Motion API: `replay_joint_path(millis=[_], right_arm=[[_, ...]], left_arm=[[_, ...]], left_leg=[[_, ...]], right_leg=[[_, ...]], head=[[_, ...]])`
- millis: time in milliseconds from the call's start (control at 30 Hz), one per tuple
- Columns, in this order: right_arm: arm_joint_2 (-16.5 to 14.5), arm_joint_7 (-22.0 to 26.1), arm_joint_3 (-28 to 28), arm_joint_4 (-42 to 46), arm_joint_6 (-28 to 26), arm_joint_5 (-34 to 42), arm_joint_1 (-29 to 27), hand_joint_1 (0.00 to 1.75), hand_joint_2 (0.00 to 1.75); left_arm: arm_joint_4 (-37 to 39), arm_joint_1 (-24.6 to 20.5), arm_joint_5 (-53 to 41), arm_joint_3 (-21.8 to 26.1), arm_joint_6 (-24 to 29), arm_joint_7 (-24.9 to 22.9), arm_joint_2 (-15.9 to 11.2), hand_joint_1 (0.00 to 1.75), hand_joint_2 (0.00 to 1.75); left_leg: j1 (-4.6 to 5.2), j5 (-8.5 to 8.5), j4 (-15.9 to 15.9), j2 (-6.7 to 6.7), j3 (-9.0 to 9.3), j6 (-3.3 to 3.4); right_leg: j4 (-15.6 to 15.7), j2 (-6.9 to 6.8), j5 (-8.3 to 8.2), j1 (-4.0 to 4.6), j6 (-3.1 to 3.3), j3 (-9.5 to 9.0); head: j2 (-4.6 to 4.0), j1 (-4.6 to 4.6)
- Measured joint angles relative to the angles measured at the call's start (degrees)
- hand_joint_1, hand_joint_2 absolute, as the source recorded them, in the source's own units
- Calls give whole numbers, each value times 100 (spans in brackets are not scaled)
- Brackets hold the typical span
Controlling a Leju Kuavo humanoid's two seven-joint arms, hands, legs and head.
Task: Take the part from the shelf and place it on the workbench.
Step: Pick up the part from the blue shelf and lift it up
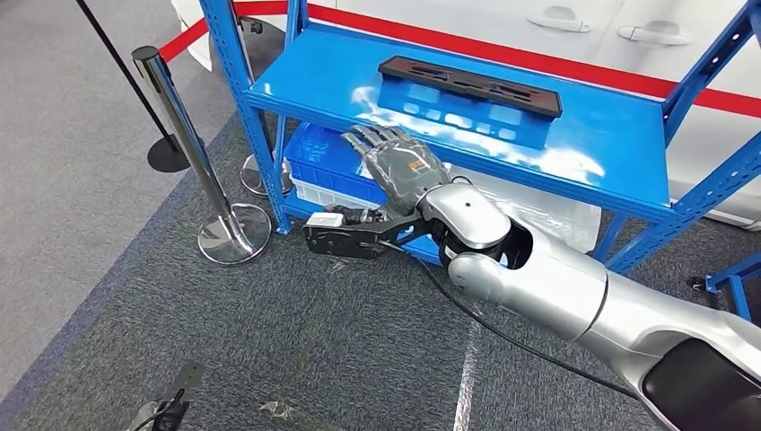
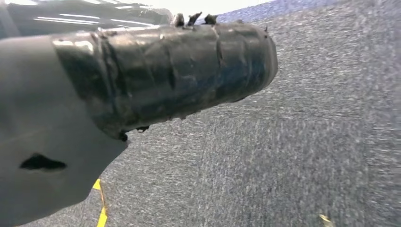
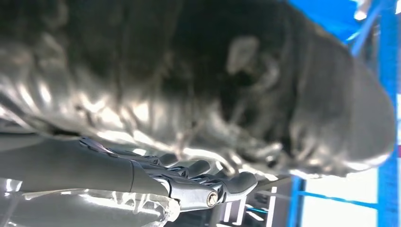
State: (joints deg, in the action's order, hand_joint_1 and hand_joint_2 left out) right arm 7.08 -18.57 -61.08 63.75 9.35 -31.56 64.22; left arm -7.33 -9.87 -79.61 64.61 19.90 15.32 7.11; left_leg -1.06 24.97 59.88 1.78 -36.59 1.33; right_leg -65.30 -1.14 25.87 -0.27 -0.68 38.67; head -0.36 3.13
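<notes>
On floor at far left, stanchion [image 1: 193,148] on chrome base beside blue shelf [image 1: 619,153]. Right hand [image 1: 395,166] just below shelf front edge, fingers extended, holding nothing. Part [image 1: 471,85] lies flat toward shelf back, untouched. Looks rigid, light, long; likely best gripped mid-length across narrow width. Left hand [image 2: 165,75] over carpet; grasp unclear.

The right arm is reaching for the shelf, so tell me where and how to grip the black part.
Grip the black part across its narrow width near the middle, coming from the shelf's open front edge. It lies flat, long and slim, so a middle hold should balance it. The right robot hand is at that edge, holding nothing.
</notes>
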Motion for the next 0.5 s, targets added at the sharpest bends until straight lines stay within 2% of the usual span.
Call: replay_joint_path(millis=[67, 133, 200, 267, 333, 367, 400, 433, 500], right_arm=[[-9, -20, 1, -13, 0, 9, 35, 0, 0], [-21, -26, 1, -27, 1, 34, 50, 0, 0], [-30, -32, 0, -45, 1, 55, 54, 0, 0], [-54, -34, -1, -59, 1, 59, 65, 0, 0], [-85, -34, -10, -74, 8, 69, 60, 0, 0], [-96, -36, -16, -84, 26, 92, 50, 0, 0], [-102, -37, -21, -94, 55, 133, 42, 0, 0], [-111, -38, -22, -104, 90, 191, 38, 0, 0], [-141, -32, -22, -126, 161, 300, 40, 0, 0]], left_arm=[[1, 1, -8, 3, -5, -1, 2, 0, 0], [1, -4, -15, 7, -10, -2, 2, 0, 0], [1, -13, -19, 10, -11, -3, 3, 0, 0], [2, -17, -22, 10, -11, -3, 5, 0, 0], [3, -11, -25, 13, -12, -5, -1, 0, 0], [3, -4, -26, 15, -13, -8, -5, 0, 0], [3, 2, -27, 17, -14, -11, -9, 0, 0], [3, 4, -29, 19, -15, -13, -10, 0, 0], [3, -2, -37, 21, -18, -14, -10, 0, 0]], left_leg=[[27, 24, 0, 59, 30, -46], [44, 29, -23, 147, 55, -97], [35, 98, 23, 131, 58, -156], [17, 355, 435, -7, -113, -204], [14, 648, 1129, -98, -441, -234], [13, 692, 1369, -114, -569, -244], [11, 626, 1410, -120, -610, -250], [7, 464, 1242, -122, -553, -251], [-4, 97, 567, -144, -263, -247]], right_leg=[[479, -132, -125, 70, 66, -222], [573, -77, -108, 82, 94, -262], [635, 12, -142, 39, 131, -303], [687, 91, -166, 5, 166, -351], [685, 179, -164, 8, 190, -358], [675, 220, -157, 9, 198, -359], [660, 255, -147, 8, 203, -360], [640, 283, -130, 5, 203, -362], [588, 337, -81, 6, 173, -360]], head=[[-1, 4], [0, 7], [0, 7], [-1, 17], [0, 26], [-1, 25], [0, 26], [0, 25], [-1, 26]])
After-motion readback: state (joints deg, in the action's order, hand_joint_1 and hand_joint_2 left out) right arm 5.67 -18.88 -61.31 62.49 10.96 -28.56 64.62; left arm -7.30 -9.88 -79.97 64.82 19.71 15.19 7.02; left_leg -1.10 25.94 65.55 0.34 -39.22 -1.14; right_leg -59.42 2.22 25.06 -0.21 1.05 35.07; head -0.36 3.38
